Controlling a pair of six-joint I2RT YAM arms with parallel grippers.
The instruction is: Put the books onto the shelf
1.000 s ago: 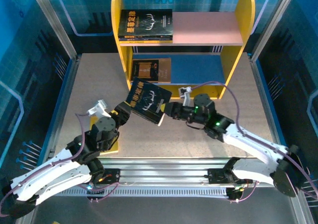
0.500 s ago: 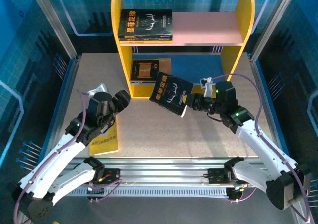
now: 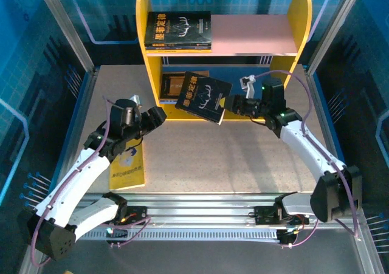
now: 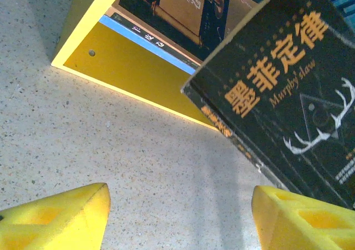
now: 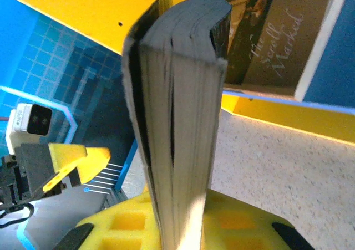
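My right fingers [image 5: 236, 219] squeeze the black book [image 3: 203, 98] near the desk's [image 3: 243, 158] far edge, by the shelf [image 3: 290, 43]. My left fingers [image 4: 61, 217] stand apart, nearer the left edge.

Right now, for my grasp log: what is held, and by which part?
The right claw pinches the black antler book at one page edge; the left claw is open, holding nothing.

Black book [image 3: 203, 99] bears white antlers; shelf [image 3: 298, 25] yellow, pink, blue.
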